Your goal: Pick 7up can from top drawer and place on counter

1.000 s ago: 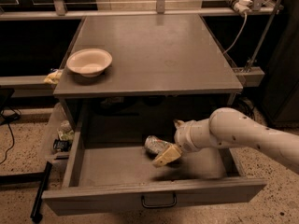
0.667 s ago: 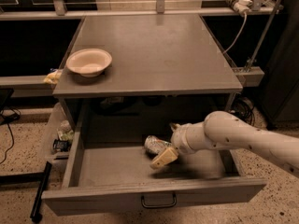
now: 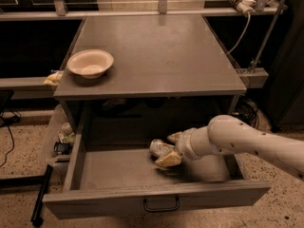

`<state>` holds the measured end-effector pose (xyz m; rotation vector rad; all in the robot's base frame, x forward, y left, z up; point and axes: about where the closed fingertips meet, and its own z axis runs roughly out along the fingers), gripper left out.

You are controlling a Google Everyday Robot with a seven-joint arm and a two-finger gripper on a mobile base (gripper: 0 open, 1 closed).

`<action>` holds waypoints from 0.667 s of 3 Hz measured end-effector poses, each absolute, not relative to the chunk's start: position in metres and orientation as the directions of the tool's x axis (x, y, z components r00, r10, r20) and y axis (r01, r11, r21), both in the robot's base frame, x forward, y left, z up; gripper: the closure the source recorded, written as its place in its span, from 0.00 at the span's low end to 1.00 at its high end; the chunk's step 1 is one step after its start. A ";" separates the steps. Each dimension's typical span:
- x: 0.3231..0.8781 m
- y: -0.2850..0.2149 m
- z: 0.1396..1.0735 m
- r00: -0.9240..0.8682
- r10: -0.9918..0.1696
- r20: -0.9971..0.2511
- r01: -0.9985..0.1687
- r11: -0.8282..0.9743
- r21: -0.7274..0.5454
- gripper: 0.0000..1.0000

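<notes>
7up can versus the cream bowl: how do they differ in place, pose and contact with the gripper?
Place: the 7up can is in the open top drawer; the bowl is on the counter, near its left edge. Pose: the can appears to lie on its side; the bowl stands upright. Contact: the gripper is at the can, inside the drawer; nothing touches the bowl. Both are pale.

7up can in top drawer, gripper just right of it, bowl on counter left side

the gripper sits in the open top drawer at the 7up can; a bowl rests at ten o'clock on the counter.
</notes>
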<state>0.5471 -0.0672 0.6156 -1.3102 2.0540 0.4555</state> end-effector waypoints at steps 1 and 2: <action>0.535 -0.077 0.647 -0.275 -0.709 -0.649 -0.897 0.433 -0.093 0.69; 0.524 -0.089 0.696 -0.261 -0.760 -0.596 -0.893 0.424 -0.150 0.93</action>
